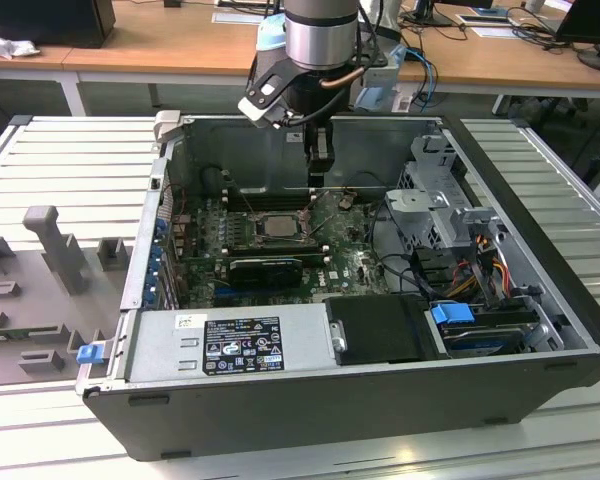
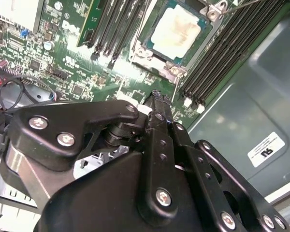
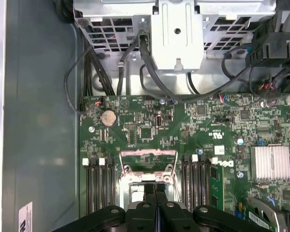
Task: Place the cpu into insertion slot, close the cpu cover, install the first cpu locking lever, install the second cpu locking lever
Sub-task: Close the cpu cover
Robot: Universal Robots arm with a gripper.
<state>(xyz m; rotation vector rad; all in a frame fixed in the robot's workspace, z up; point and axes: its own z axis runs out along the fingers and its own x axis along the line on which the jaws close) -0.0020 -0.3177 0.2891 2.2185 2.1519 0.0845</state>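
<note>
**Exterior view.** A dark grey open computer case [image 1: 280,400] lies on a pale slatted metal table [image 1: 60,150]. The arm's black gripper [image 1: 318,182] reaches down into the case, with its tips close above the green motherboard [image 1: 355,265], near the far edge of the square black-rimmed insertion slot [image 1: 250,230]. The small square silver-beige cpu [image 1: 277,226] sits in that slot.

**Second wrist view.** The gripper's fingers [image 2: 159,125] are pressed together, and nothing shows between them. The cpu lies flat in its slot, apart from the fingertips. The thin grey-silver cpu cover [image 2: 157,59] is still open. Long black memory slots [image 2: 222,53] run along both sides.

**First wrist view.** The clenched fingertips stand over the slot's grey metal surround and hide its middle. A round silver coin cell [image 3: 108,116] and a finned silver heat sink [image 3: 270,163] sit elsewhere on the board.
</note>
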